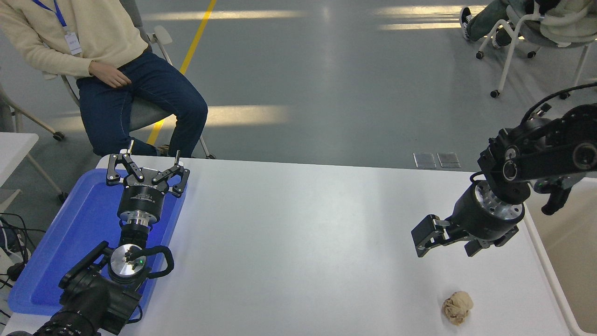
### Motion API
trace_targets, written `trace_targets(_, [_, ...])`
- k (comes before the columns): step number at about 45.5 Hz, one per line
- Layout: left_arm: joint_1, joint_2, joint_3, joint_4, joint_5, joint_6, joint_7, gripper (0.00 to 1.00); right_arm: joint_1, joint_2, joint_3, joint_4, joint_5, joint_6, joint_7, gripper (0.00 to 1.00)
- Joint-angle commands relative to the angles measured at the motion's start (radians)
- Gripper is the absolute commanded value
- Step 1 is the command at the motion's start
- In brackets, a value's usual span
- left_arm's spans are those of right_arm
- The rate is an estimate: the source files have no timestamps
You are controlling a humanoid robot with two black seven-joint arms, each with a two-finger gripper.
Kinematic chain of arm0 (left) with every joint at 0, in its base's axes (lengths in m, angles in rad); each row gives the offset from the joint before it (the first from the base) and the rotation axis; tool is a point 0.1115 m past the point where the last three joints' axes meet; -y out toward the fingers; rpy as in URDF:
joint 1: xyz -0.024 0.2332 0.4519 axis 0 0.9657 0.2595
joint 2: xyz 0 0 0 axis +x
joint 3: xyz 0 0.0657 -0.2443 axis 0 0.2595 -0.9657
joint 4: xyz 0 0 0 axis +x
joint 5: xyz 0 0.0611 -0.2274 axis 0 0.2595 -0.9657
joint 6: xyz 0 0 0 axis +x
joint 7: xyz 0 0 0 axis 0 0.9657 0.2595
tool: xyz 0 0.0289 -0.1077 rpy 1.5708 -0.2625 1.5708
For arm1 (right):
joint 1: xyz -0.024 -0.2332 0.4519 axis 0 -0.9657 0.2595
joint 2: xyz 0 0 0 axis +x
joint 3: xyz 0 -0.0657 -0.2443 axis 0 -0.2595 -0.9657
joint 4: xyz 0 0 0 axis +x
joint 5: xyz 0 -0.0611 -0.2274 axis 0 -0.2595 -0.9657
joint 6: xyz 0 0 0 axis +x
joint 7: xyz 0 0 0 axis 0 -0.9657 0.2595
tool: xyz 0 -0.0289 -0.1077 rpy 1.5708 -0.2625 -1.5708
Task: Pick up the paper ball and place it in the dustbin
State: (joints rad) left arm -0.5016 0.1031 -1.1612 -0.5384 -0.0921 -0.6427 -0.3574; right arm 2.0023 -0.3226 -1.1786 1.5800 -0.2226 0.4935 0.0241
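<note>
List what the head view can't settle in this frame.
- dustbin: cut off by the right and bottom edges; contents and full shape unseen.
- right gripper: far finger partly behind its own body, so the jaw gap is unclear.
- paper ball: underside hidden.
- left gripper: parked over the blue tray, hiding part of it.

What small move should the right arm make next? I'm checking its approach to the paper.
Probably bring the right gripper nearer and down over the paper ball: it hangs open and empty, farther up the table, and the ball lies untouched.
</note>
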Motion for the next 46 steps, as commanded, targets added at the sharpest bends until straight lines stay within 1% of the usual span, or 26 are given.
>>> trace_targets(1, [0.000, 0.000, 0.000, 0.000, 0.000, 0.000, 0.000, 1.00, -0.020, 0.000, 0.010, -0.002, -0.001, -0.010, 0.000, 1.00])
trace_targets(15, [0.000, 0.001, 0.000, 0.000, 0.000, 0.000, 0.000, 1.00, -0.017, -0.023, 0.008, 0.005, -0.006, -0.009, 0.000, 1.00])
trace_targets(27, [0.000, 0.001, 0.000, 0.000, 0.000, 0.000, 0.000, 1.00, -0.010, -0.055, 0.008, 0.012, -0.060, -0.009, -0.004, 1.00])
trace_targets(30, [0.000, 0.001, 0.000, 0.000, 0.000, 0.000, 0.000, 1.00, -0.013, -0.091, 0.011, 0.012, -0.092, -0.009, -0.006, 1.00])
trace_targets(31, [0.000, 0.001, 0.000, 0.000, 0.000, 0.000, 0.000, 1.00, -0.020, -0.119, 0.010, 0.011, -0.125, -0.009, -0.007, 1.00])
trace_targets(37, [0.000, 0.000, 0.000, 0.000, 0.000, 0.000, 0.000, 1.00, -0.066, -0.187, -0.001, 0.005, -0.236, -0.023, -0.007, 1.00])
trace_targets(46, [0.000, 0.000, 0.000, 0.000, 0.000, 0.000, 0.000, 1.00, -0.146, -0.233, -0.004, 0.005, -0.304, -0.090, -0.007, 1.00])
